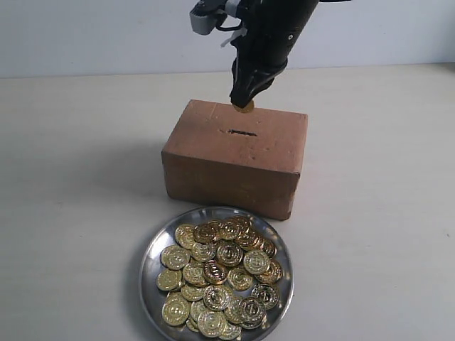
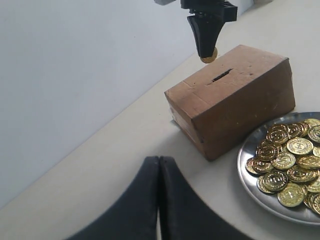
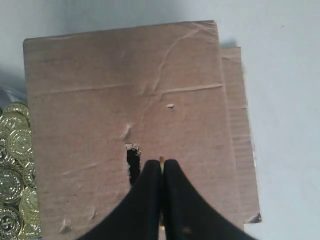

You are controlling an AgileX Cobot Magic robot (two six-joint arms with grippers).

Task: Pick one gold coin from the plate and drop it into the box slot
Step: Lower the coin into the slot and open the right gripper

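Pale off-white table [image 1: 78,185], matte and plain, runs back to a bare light wall [image 1: 92,32]; we note no other furnishing. A brown cardboard box [image 1: 234,163] sits mid-table and throws a soft shadow on the surface. Its top face is creased and carries the slot [image 1: 243,132], a dark slit with ragged edges. The plate [image 1: 146,264] lies on the table just in front of the box; we cannot tell whether the two touch. The plate is heaped with gold coins [image 1: 220,273] and its rim mirrors the light. The right gripper [image 1: 244,99] hangs over the far edge of the box top, clamped on one coin [image 1: 246,107]. That coin pokes out below the tips, above the box and just behind the slot, not in it. The left gripper [image 2: 159,159] sits low over bare table off to the box's side, its fingers pressed together with nothing between them.
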